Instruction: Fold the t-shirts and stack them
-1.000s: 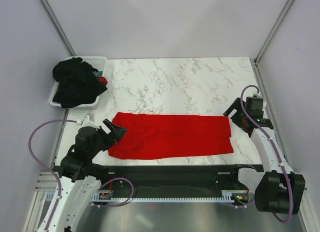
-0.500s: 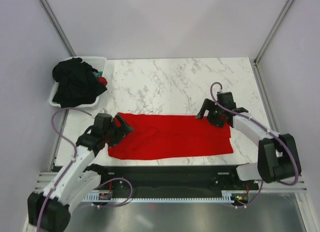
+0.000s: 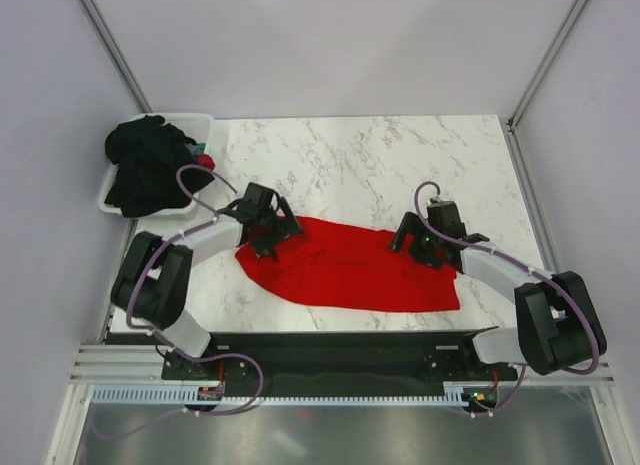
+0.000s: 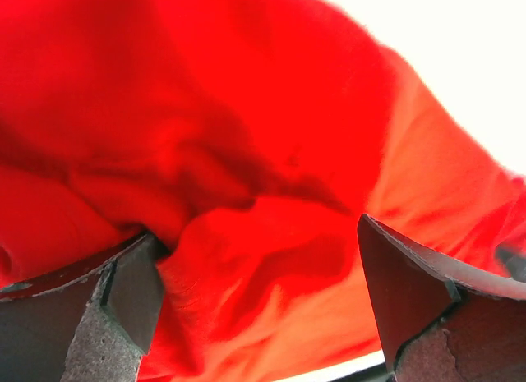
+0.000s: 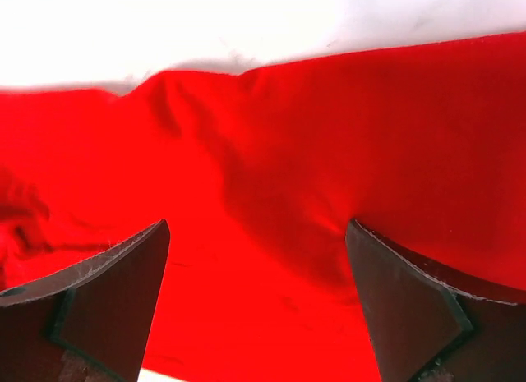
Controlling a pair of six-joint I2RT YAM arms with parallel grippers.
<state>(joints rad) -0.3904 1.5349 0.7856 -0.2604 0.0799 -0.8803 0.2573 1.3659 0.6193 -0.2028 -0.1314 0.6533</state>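
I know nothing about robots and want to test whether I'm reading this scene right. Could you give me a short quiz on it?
1. True or false: the red shirt lies inside the white tub.
2. Where are the black shirts? A) piled in the white tub B) spread on the middle of the table C) held by the right tool
3. Fill in: the left tool and the right tool are both open over the ___ shirt.
Key: 1 false; 2 A; 3 red.

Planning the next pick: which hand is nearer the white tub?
Left. The left hand is at the red shirt end nearer the tub; the right hand is at its far end.
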